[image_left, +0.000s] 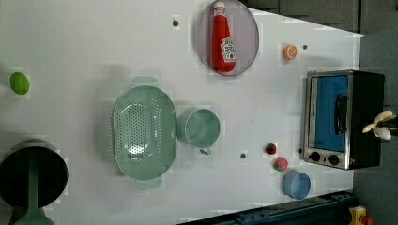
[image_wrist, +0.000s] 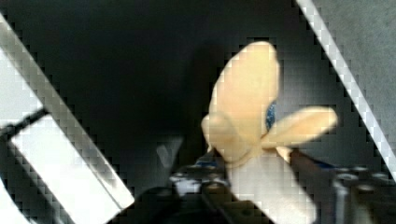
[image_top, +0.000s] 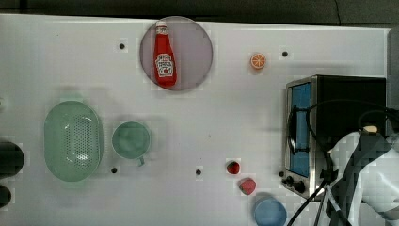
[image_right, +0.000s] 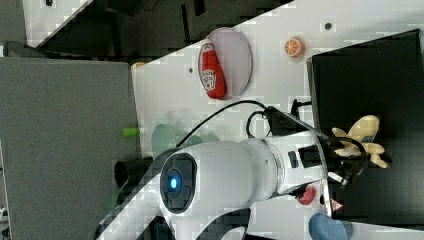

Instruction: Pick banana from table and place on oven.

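So the banana (image_right: 364, 131) is up over the black top of the oven (image_right: 370, 75), a pale half-peeled thing with its peel flaps splayed out, and in the wrist view (image_wrist: 247, 98) it sits right in front of the gripper (image_wrist: 254, 182) with the dark oven top behind it. Honestly can't tell if the fingers are pinching it or have let go, or whether it's resting on the oven or just above. In the right view the gripper (image_right: 350, 160) is right up against the fruit, with the white arm (image_right: 225, 175) reaching in from the right view's left. In the left view the banana (image_left: 379, 123) shows at the far right edge of the oven (image_left: 345, 117).

Rest of the white table (image_top: 226, 117), going by the top view: a ketchup bottle (image_top: 164, 56) lying on a round plate (image_top: 195, 52), an orange slice (image_top: 258, 61) to the top view's right of that, a green colander (image_top: 74, 140) with a green cup (image_top: 131, 140) beside it, and a blue cup (image_top: 270, 212) near the oven's knobs.
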Action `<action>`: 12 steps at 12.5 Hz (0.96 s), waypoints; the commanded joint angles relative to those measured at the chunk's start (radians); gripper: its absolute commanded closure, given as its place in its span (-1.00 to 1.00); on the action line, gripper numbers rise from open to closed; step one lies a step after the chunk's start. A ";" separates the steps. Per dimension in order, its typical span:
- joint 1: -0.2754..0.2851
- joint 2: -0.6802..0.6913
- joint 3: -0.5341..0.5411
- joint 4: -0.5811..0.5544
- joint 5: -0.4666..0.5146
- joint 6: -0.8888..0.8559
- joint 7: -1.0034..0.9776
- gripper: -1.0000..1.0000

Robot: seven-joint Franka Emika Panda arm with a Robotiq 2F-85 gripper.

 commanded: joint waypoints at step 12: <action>0.086 -0.227 0.162 0.255 -0.012 -0.397 0.160 -1.00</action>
